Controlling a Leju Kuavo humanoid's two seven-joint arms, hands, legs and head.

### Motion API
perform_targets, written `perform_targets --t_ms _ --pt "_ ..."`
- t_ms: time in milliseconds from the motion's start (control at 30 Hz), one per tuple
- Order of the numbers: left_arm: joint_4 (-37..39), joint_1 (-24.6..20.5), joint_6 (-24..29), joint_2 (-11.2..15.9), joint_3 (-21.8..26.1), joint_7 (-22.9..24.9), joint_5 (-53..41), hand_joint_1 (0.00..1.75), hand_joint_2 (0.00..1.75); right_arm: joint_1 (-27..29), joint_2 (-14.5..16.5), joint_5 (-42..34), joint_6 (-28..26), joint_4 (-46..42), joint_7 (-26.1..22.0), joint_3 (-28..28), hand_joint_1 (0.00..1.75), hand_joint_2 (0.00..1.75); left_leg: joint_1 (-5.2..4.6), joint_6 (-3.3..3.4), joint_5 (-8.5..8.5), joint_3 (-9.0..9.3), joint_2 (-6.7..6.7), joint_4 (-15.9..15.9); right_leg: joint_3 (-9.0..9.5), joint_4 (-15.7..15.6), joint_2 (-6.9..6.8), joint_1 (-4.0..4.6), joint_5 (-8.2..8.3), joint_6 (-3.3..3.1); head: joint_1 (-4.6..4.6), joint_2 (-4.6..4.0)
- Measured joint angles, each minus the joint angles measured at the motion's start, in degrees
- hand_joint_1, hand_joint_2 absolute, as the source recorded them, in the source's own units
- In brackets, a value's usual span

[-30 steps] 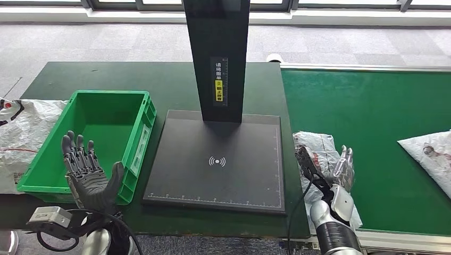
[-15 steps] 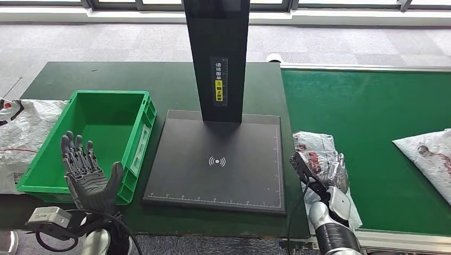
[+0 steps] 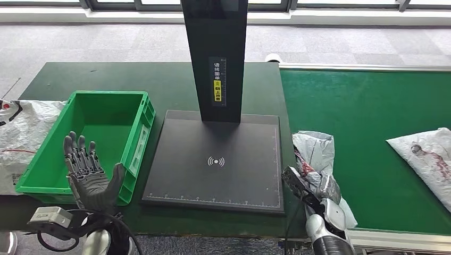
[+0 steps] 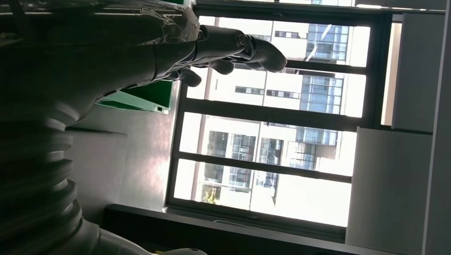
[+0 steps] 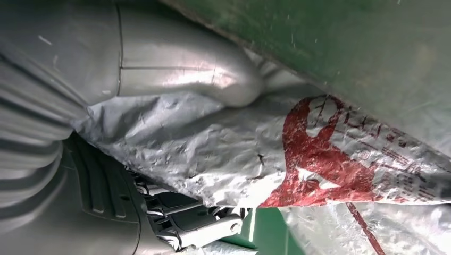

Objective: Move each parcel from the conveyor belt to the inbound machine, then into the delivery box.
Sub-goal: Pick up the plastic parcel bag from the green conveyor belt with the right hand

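A crumpled grey parcel (image 3: pixel 318 154) with red print lies at the near left corner of the green conveyor belt (image 3: pixel 367 111). My right hand (image 3: pixel 317 185) grips its near end, thumb above and fingers below; the right wrist view has the parcel (image 5: pixel 298 159) pinched under the thumb (image 5: pixel 213 79). A second white parcel (image 3: pixel 423 156) lies on the belt at the right edge. The black inbound machine (image 3: pixel 215 159) with its scan plate stands in the middle. The green delivery box (image 3: pixel 141 133) sits to its left. My left hand (image 3: pixel 90 175) is raised, palm up and fingers spread, over the box's near corner.
The machine's black post (image 3: pixel 215 53) rises behind the plate. A white plastic bag (image 3: pixel 21 133) lies left of the box on the dark green table (image 3: pixel 159 85). Grey carpet floor lies beyond.
My right hand has closed on the near parcel's end and drawn back toward me. The far parcel has moved left along the belt. The left hand has not moved.
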Motion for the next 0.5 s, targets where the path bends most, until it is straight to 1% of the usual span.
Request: perform_targets --t_ms 200,333,400,500 --pt "0.5 0.0 -0.1 0.0 0.0 0.0 0.0 0.0 1.75 1.6 0.0 -1.5 0.0 -2.2 -0.5 0.7 1.75 1.75 0.0 0.01 0.0 -0.02 -0.03 0.0 0.02 0.0 -0.03 -0.05 -0.01 0.01 0.0 0.0" --pt "0.6 0.2 -0.1 0.0 0.0 0.0 0.0 0.0 1.75 3.4 0.1 -3.6 -1.8 -5.1 -2.7 1.0 1.75 1.75 0.0 0.01 -0.01 -0.07 -0.1 0.0 0.02 0.0 -0.09 -0.08 -0.02 0.02 0.0 0.0" --pt "0.6 0.5 -0.1 0.0 0.0 0.0 0.1 0.0 1.75 4.7 0.2 -4.9 -4.5 -7.3 -5.3 1.4 1.75 1.75 -0.01 0.02 -0.01 -0.11 -0.12 0.0 0.04 0.0 -0.12 -0.09 -0.03 0.03 0.0 0.0" --pt "0.3 1.2 -0.1 0.0 0.0 0.0 0.4 0.0 1.75 7.2 0.6 -7.3 -12.1 -12.8 -11.9 1.8 1.75 1.75 -0.02 0.03 -0.02 -0.23 -0.14 0.0 0.15 0.0 -0.15 -0.11 -0.02 0.04 0.0 0.0"
